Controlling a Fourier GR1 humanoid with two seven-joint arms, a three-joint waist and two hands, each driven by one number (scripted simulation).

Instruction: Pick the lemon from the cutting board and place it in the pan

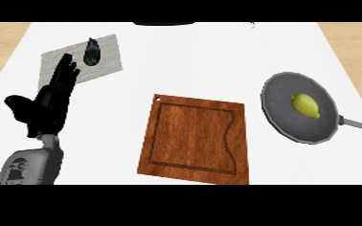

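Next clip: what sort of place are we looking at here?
Most likely a kitchen counter: a wooden cutting board lies on its white surface, and off to the side a grey pan holds a lemon.

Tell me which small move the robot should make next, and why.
Likely none with the lemon: it already lies in the pan, off the cutting board. The left hand rests open at the view's left and holds nothing, so I would just leave it there.

Wooden cutting board; matt grey metal pan.
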